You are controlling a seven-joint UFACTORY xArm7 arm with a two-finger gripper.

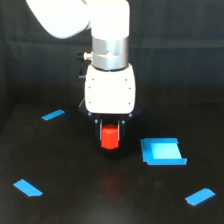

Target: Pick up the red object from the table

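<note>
Blue flat pieces [52,115] scattered at the exterior view's left and right on the black table [75,200], then mid-frame the red object [110,137] pinched in the tool [110,136], apparently raised off the surface. Probably light, rigid, smooth — best held across the flat facets. Fingers mostly hidden; larger blue piece [162,151] just right.

Arm [80,20] cut off above (end effector [110,131] fingers blurred).

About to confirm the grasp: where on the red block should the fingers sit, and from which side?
Grip the red block across its upright side faces, coming straight down from above. It is short, chunky and narrower than the gripper, which already hangs right over it. The fingers are closed on it.
</note>
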